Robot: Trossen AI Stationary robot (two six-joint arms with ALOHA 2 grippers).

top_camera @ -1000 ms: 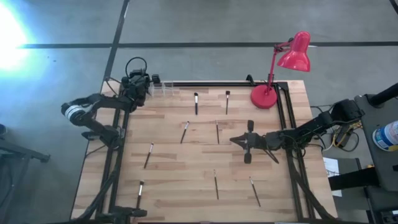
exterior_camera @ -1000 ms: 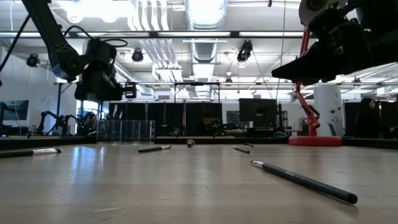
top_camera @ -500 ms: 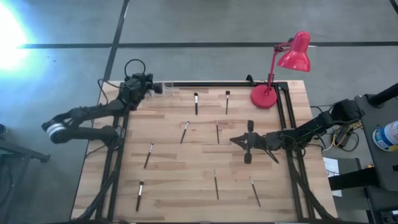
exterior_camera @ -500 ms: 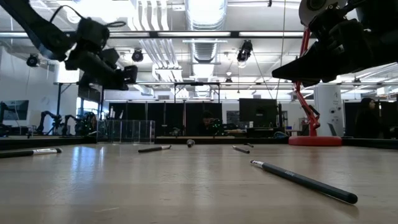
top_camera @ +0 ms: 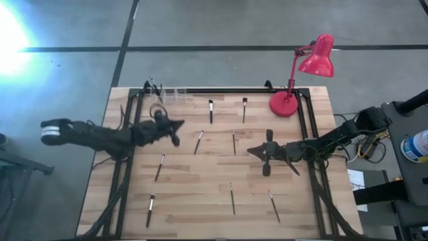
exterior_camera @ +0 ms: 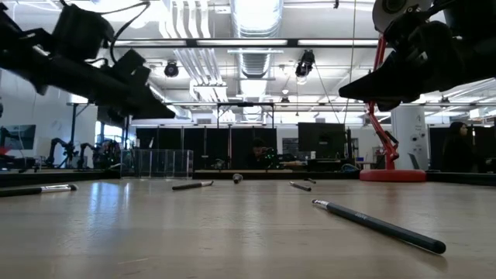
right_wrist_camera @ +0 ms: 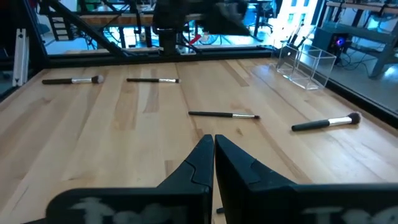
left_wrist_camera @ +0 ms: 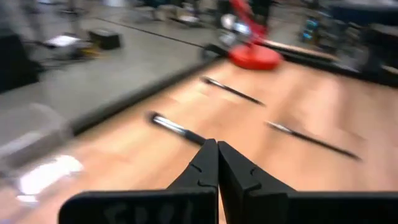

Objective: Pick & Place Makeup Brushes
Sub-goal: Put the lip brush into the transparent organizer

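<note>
Wooden slatted table point(top_camera: 200, 201) scattered with thin dark-handled makeup brushes point(top_camera: 159, 167); red desk lamp point(top_camera: 302, 73) upper right; clear acrylic holder point(top_camera: 170, 94) upper left; left gripper point(top_camera: 175, 132) and right gripper point(top_camera: 257, 152) both pinched closed, empty.

A red desk lamp point(top_camera: 309, 72) stands on the wooden table point(top_camera: 200, 181), grey floor point(top_camera: 214, 27) around.

no readable text, no numbers anywhere
</note>
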